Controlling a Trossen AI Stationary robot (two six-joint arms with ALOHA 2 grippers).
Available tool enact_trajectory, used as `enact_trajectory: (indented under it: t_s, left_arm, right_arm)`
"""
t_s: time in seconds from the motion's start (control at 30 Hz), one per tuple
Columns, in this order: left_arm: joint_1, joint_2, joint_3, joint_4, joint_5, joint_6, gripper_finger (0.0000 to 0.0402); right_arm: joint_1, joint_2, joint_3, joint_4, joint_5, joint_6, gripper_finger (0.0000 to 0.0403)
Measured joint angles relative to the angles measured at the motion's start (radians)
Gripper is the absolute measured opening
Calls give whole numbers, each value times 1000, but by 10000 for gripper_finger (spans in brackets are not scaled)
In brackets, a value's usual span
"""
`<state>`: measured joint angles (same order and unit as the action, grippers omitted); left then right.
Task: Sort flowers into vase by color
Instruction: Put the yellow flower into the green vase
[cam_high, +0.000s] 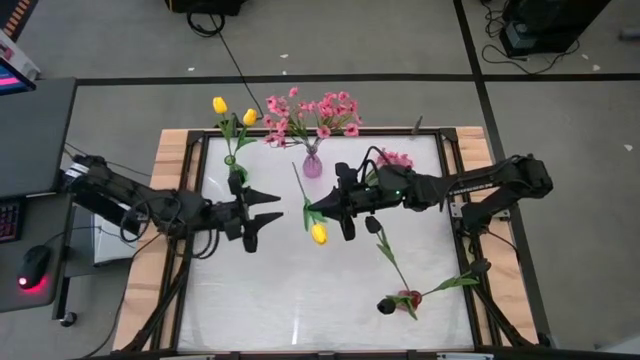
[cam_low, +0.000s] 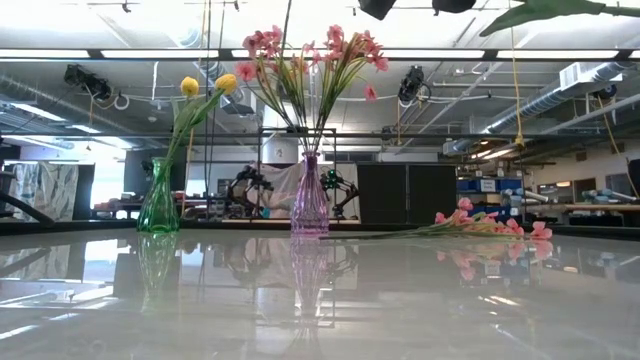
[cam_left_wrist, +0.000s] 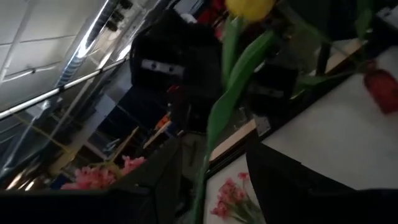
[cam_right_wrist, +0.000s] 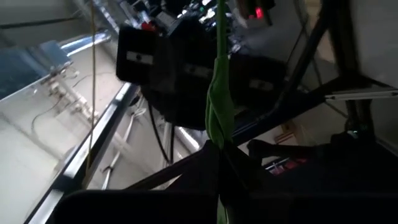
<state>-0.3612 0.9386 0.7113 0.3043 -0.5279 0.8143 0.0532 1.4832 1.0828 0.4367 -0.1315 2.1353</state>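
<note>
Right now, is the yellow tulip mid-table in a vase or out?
Out. The yellow tulip is in the air, its stem pinched by the shut right gripper, clear of the green vase and purple vase.

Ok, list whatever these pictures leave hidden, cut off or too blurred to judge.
- Held yellow tulip: bloom cut off by the left wrist view's top edge; absent from the low view.
- Right gripper: right wrist view, fingertips lost in shadow around the stem.

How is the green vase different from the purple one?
The green vase holds yellow tulips; the purple vase holds pink flowers. The green vase stands nearer the left arm's side, the purple one nearer the middle of the table's far edge. Both are see-through, upright and narrow-necked.
</note>
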Motion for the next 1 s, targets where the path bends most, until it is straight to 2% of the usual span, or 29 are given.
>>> enact_trajectory:
  t_s: [0.6,1.0]
  left_arm:
    - [97,197,113,0,2,99,185]
    - [147,209,115,0,-1,125,185]
  right_arm:
    - [0,7,0,41,26,-43,16]
    - [3,7,0,38,26,-68,16]
